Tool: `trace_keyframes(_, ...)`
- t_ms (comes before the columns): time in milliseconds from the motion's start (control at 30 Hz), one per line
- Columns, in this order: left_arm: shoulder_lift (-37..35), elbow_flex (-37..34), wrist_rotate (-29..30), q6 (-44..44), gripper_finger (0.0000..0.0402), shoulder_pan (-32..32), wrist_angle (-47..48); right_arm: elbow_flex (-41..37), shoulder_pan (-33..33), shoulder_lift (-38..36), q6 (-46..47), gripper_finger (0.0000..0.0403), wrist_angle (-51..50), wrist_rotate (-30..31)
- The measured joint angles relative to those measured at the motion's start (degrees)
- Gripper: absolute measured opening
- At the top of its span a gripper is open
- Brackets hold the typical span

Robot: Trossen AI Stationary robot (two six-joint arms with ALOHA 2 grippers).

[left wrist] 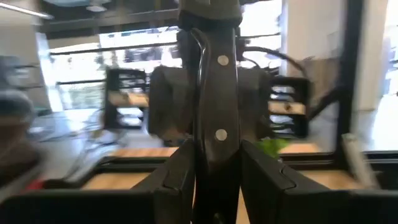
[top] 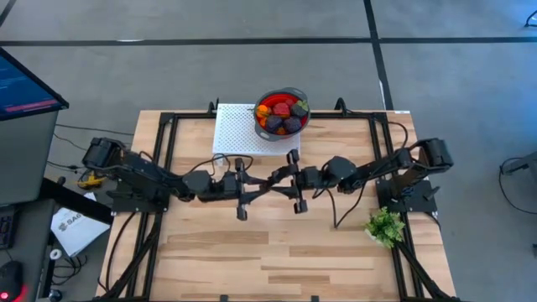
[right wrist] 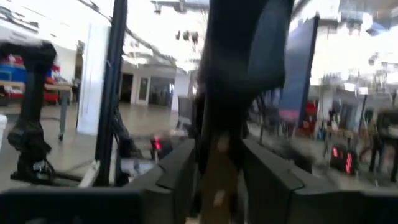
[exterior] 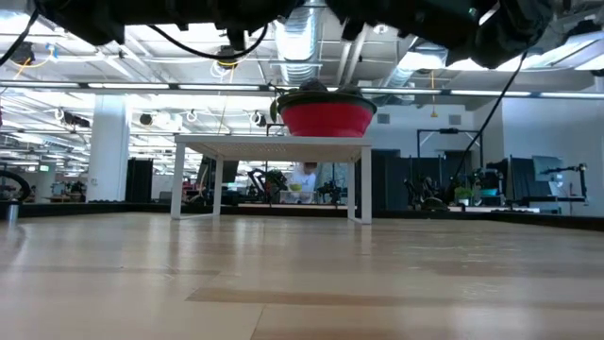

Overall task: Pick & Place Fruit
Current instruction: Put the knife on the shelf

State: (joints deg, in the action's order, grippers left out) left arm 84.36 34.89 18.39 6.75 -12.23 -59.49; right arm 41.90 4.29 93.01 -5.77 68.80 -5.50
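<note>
A black knife (top: 270,182) hangs above the middle of the table between my two grippers. My left gripper (top: 243,186) comes in from the table's left and is shut on the knife's riveted handle (left wrist: 219,93). My right gripper (top: 295,180) faces it from the table's right, at the knife's other end; in the right wrist view a blurred part of the knife (right wrist: 217,168) shows at my right gripper (right wrist: 217,186). The fruit (top: 280,109), red, orange and dark purple pieces, lies heaped in a round bowl (exterior: 326,118) on a white stand (top: 239,130) at the far edge. My left gripper pinches the knife's black handle (left wrist: 214,165) between its two fingers (left wrist: 180,180). The fingers come in about level from the table's left, and the handle runs on past them toward the right gripper. The knife is lifted clear of the table.
A green leafy bunch (top: 384,225) lies near the table's right edge, beside the right arm's base. A black frame (top: 168,126) borders the tabletop. Bare wood (top: 277,252) stretches across the near half of the table.
</note>
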Motion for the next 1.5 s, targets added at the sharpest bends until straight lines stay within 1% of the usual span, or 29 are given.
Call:
trace_keyframes(100,-2.0,0.0,7.8,2.8,0.0090,-2.0,4.5,-0.1,-0.6,-0.9,0.8,0.0169,-3.2,0.1)
trace_keyframes(200,-5.8,0.0,16.5,4.2,0.0090,-4.4,12.4,0.0,-1.3,-2.1,1.8,0.0208,-6.6,0.1)
trace_keyframes(267,-9.6,0.1,23.0,3.4,0.0091,-5.8,19.5,-0.1,-1.5,-2.3,2.6,0.0226,-8.5,0.0)
trace_keyframes(333,-14.0,0.1,30.2,0.4,0.0091,-7.3,28.2,-0.1,-1.5,-2.3,2.7,0.0236,-8.7,0.0)
trace_keyframes(400,-19.0,0.1,36.5,-5.2,0.0091,-7.8,37.7,-0.1,-1.5,-2.4,2.3,0.0239,-8.8,0.0)
trace_keyframes(467,-25.0,0.1,38.6,-13.6,0.0091,-7.3,47.9,-0.1,-1.3,-2.4,1.9,0.0238,-9.3,-0.1)
trace_keyframes(533,-31.1,0.1,36.9,-23.0,0.0091,-4.9,58.2,-0.1,-1.3,-2.4,1.5,0.0235,-10.3,-0.2)
trace_keyframes(567,-33.8,0.1,34.5,-27.4,0.0091,-2.9,63.4,-0.1,-1.3,-2.4,1.5,0.0232,-10.6,-0.3)
trace_keyframes(633,-38.2,0.1,28.2,-35.5,0.0091,2.4,71.8,-0.1,-1.3,-2.4,1.3,0.0227,-10.8,-0.4)
trace_keyframes(700,-41.0,0.1,19.5,-38.8,0.0091,9.2,75.8,-0.1,-1.3,-2.4,1.3,0.0223,-11.5,-0.4)
trace_keyframes(767,-41.6,1.5,9.3,-40.1,0.0091,16.7,79.9,-0.1,-1.3,-2.4,1.3,0.0218,-11.8,-0.4)
trace_keyframes(800,-41.1,2.7,5.2,-41.0,0.0091,20.5,82.7,-0.1,-1.3,-2.4,1.3,0.0216,-11.8,-0.4)
trace_keyframes(833,-40.2,4.0,1.9,-41.6,0.0091,24.2,85.5,-0.1,-1.2,-2.3,1.3,0.0214,-11.8,-0.5)
trace_keyframes(900,-37.5,7.1,-2.1,-41.7,0.0091,30.4,91.4,-0.1,-0.9,-2.3,1.4,0.0210,-11.8,-0.5)
trace_keyframes(1000,-31.8,11.0,-5.3,-41.7,0.0091,37.2,97.9,-0.1,-0.2,-2.3,1.5,0.0205,-11.9,-0.5)
trace_keyframes(1100,-25.0,14.1,-9.6,-40.1,0.0091,40.6,99.3,-0.1,0.6,-2.3,1.3,0.0200,-12.0,-0.5)
trace_keyframes(1233,-16.3,19.0,-12.9,-37.3,0.0098,40.6,99.2,-0.1,1.3,-2.2,1.3,0.0194,-12.9,-0.5)
trace_keyframes(1367,-10.0,24.0,-12.9,-36.2,0.0109,40.4,99.2,-0.1,1.3,-2.2,1.3,0.0188,-13.2,-0.5)
trace_keyframes(1500,-5.3,27.2,-12.8,-35.7,0.0111,40.8,99.1,-0.1,1.3,-2.2,1.3,0.0182,-13.2,-0.5)
